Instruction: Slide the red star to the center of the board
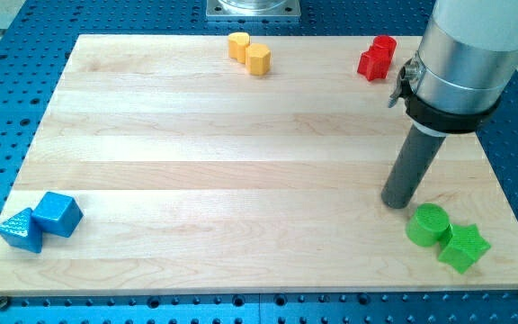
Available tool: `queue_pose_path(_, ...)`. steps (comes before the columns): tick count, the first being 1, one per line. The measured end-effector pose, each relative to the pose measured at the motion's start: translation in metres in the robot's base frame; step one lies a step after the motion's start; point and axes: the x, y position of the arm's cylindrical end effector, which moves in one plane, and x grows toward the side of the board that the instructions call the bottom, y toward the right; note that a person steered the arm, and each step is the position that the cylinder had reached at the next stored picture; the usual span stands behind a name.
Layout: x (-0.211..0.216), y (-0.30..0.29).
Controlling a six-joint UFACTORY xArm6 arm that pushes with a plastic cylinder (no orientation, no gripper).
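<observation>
View count: one camera view only, so no overlap with a second view.
Position: above and in front of the wooden board, beyond its bottom edge.
Facing: tilted down across the board toward the metal mount at the view's top.
Nearness: close enough that the board fills almost the whole frame, with a rim of blue perforated table around it.
Cropping: the arm's grey housing is cut off by the view's top right.
</observation>
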Motion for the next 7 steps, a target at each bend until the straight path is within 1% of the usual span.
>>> queue_pose_path(1, -0.051, 0.000)
queue_pose_path(2, -0.096, 0.038)
queue_pose_path(3, -0.142, 0.092)
queue_pose_path(4, -0.209, 0.127)
queue_pose_path(5, -0.262, 0.120)
queue_pose_path(6, -0.291, 0.084)
queue_pose_path(7, -0.260, 0.017)
